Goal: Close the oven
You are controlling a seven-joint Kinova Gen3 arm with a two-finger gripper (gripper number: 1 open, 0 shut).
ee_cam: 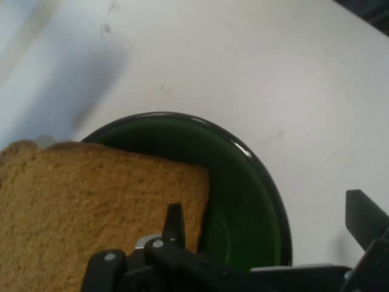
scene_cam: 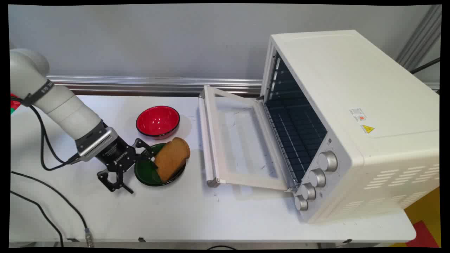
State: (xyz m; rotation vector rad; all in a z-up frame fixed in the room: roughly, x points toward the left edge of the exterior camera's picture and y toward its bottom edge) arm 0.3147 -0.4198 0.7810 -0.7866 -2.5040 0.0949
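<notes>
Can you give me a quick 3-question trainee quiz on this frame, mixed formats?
1. True or false: the toaster oven's door is shut.
2. Multiple choice: the slice of toast lies on A) the red bowl, B) the green plate, C) the oven rack.
3. Fill in: the gripper sits at the green plate's ____ side in the main view.

Key: 1 false, the door hangs open onto the table. 2 B. 3 left, with open fingers, one finger over the toast.
</notes>
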